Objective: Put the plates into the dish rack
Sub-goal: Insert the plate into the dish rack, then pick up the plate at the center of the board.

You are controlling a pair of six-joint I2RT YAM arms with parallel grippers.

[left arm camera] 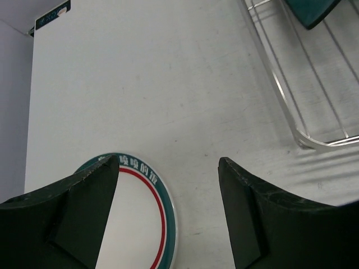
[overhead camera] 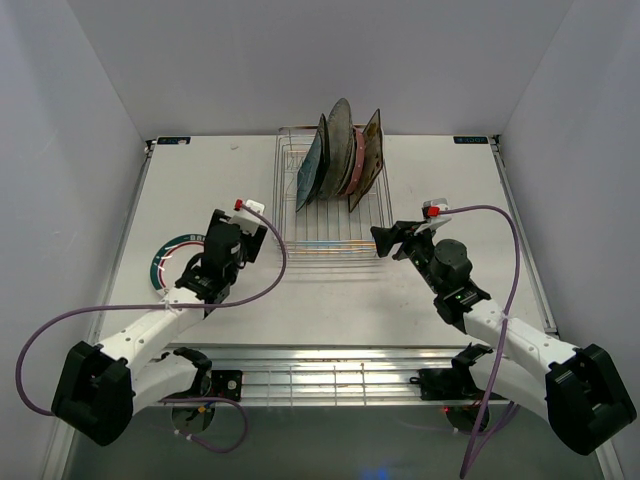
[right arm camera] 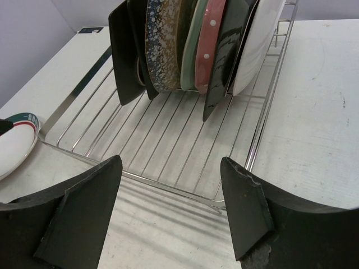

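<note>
The silver wire dish rack [overhead camera: 322, 235] stands at the table's middle. Several plates stand upright in its far half: a teal one [overhead camera: 310, 172], the grey speckled round one [overhead camera: 338, 140], a pink one [overhead camera: 355, 160] and a dark floral square one [overhead camera: 368, 155]. The right wrist view shows the grey speckled [right arm camera: 162, 39], mint green [right arm camera: 190, 45], pink dotted [right arm camera: 210, 39], black floral [right arm camera: 224, 61] and white [right arm camera: 255, 39] plates. A white teal-rimmed plate [overhead camera: 168, 256] lies flat on the table at left, also in the left wrist view [left arm camera: 140, 218]. My left gripper [overhead camera: 238, 236] is open over its right edge [left arm camera: 168, 168]. My right gripper [overhead camera: 388, 242] is open and empty at the rack's near right corner [right arm camera: 171, 165].
The rack's near half [right arm camera: 162, 143] is bare wire. Metal frame rails run along the near edge between the arm bases. White walls close in the table on three sides. Purple cables loop from both arms.
</note>
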